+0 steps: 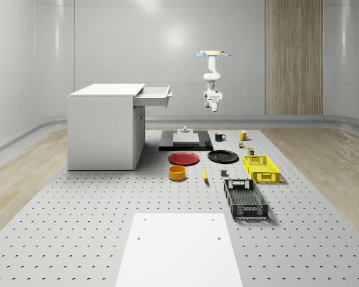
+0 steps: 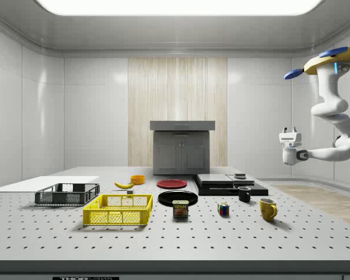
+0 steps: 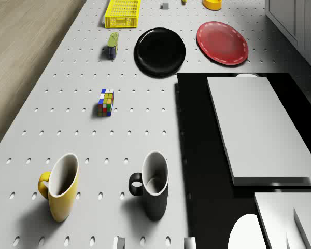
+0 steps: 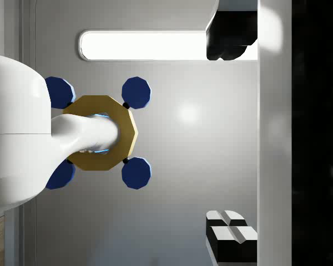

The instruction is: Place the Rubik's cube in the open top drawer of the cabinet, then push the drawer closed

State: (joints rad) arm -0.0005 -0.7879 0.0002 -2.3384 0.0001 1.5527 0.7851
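1. One drone (image 1: 213, 54) hovers high above the far end of the perforated table (image 1: 107, 203), near the two mugs, its white arm (image 2: 332, 111) folded beneath it.
2. The gripper (image 2: 289, 135) hangs well clear of every object, turned upward in the side view; in the wrist view both fingertips (image 4: 228, 219) appear with a wide gap between them, so the jaws stand apart and hold nothing.
3. The Rubik's cube (image 3: 105, 102) sits untouched on the table, between the yellow mug (image 3: 59, 185) and the small can (image 3: 112, 44), well apart from the cabinet (image 1: 105, 128).
4. The top drawer (image 1: 155, 95) juts open from the cabinet's upper edge, presumably left pulled out so the cube can be dropped in from above.
5. A black platform (image 1: 185, 140) carrying a grey slab (image 3: 256, 124) lies between the cube and the cabinet, beside a black plate (image 3: 160, 50) and a red plate (image 3: 222, 42).
6. Judging by the raised, folded arm, the pick has not yet begun; the robot must first descend toward the cube.
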